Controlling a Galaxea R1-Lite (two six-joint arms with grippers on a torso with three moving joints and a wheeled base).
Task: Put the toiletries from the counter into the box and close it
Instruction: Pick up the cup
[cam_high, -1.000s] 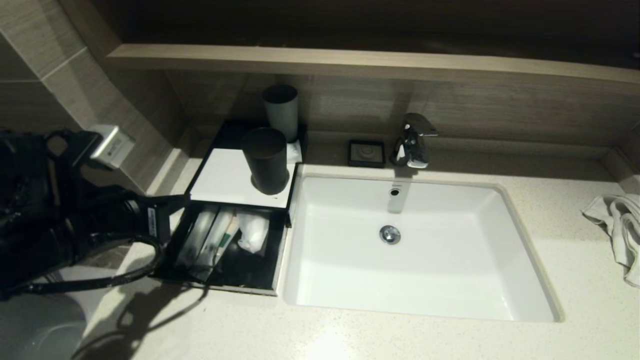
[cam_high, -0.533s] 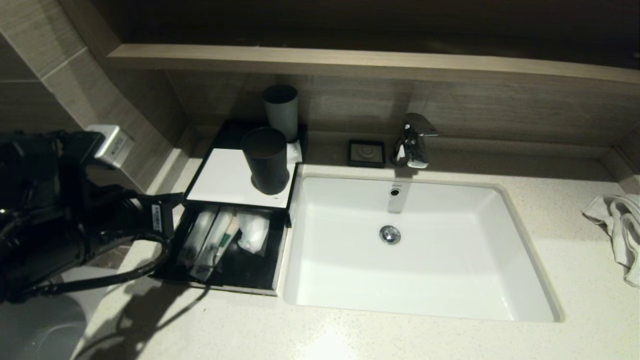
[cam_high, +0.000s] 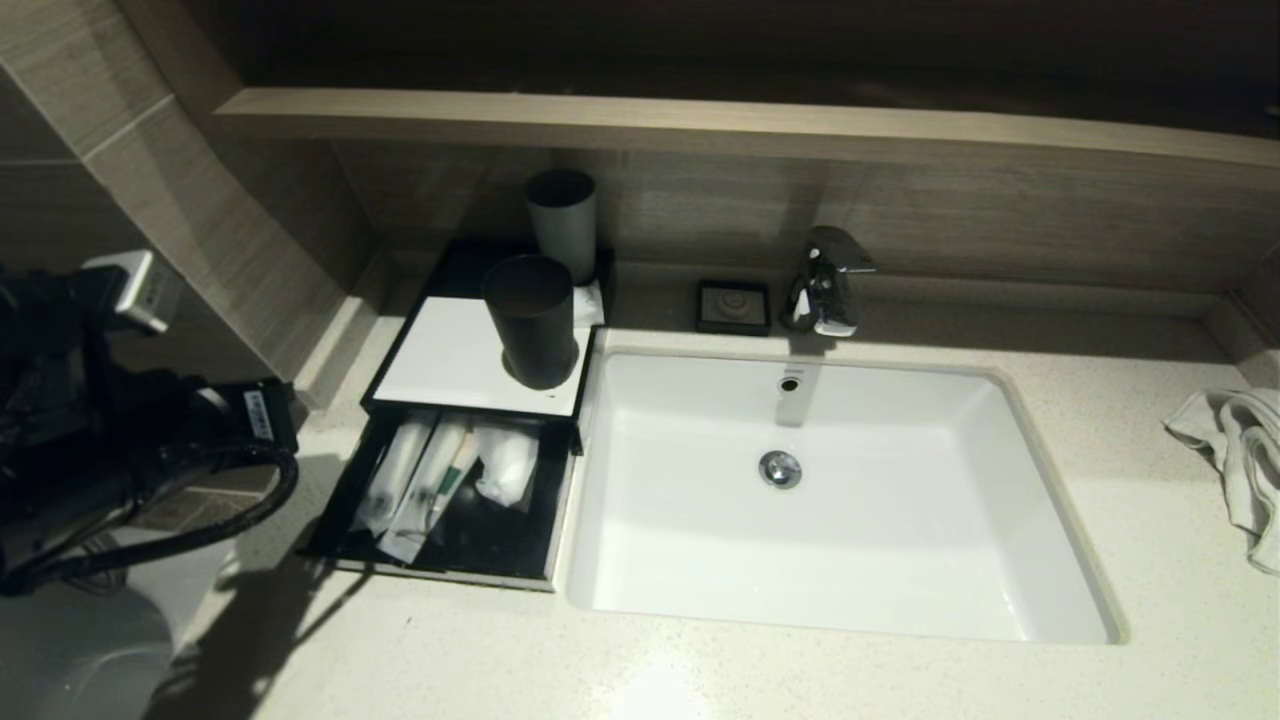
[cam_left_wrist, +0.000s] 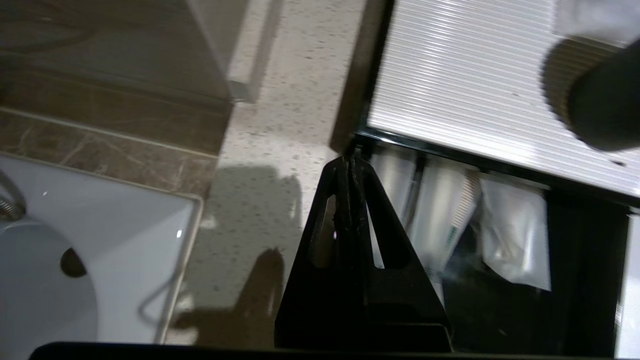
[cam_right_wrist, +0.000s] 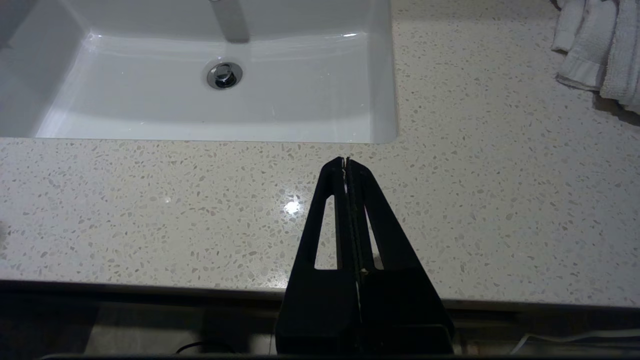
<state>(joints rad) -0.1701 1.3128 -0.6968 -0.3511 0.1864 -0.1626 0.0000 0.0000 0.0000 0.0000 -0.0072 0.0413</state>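
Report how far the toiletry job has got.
Done: all three packets lie inside the pulled-out drawer of the box. In hand: nothing; the left end effector is shut and empty beside the drawer. Left: push the drawer shut.

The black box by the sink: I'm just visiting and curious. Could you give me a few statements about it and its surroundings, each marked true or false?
1. The drawer of the box stands open. True.
2. All three packets lie on the counter. False: they lie inside the drawer.
3. A dark cup stands on the box's white top. True.
4. The left gripper holds a packet. False: its jaws are shut on nothing, near the drawer's corner.
5. The towel lies in the sink. False: it lies on the counter, to the right of the sink.
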